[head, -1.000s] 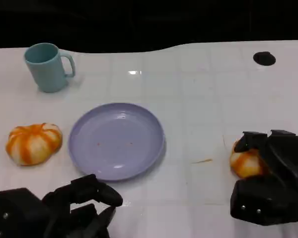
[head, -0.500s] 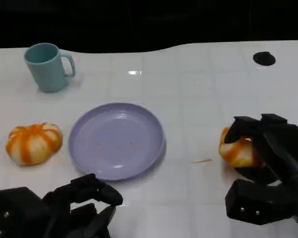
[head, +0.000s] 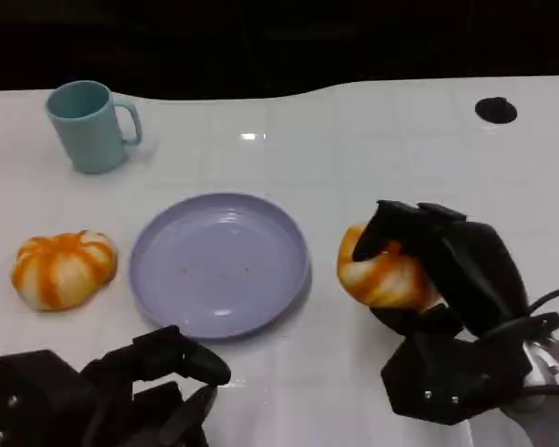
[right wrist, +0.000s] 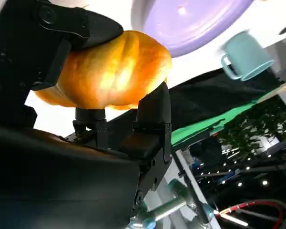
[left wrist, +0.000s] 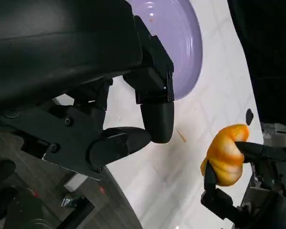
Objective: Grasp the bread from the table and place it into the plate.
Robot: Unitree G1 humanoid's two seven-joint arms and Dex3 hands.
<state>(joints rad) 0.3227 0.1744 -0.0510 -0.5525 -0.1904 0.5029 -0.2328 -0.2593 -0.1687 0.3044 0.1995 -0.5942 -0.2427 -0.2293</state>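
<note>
1. The right hand (head: 438, 279) grasps the bread (head: 384, 275), lifted off the table at the plate's (head: 219, 265) three o'clock.
2. The left hand (head: 102, 391) rests with fingers curled in, holding nothing, at the plate's seven o'clock.

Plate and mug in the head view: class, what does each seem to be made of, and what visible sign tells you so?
Plate: lilac, likely glazed ceramic or hard plastic; smooth and glossy, with soft highlights near its far rim.
Mug: pale teal, probably ceramic or plastic; a thick wall and handle with an even, duller sheen. The look alone cannot settle either.
</note>
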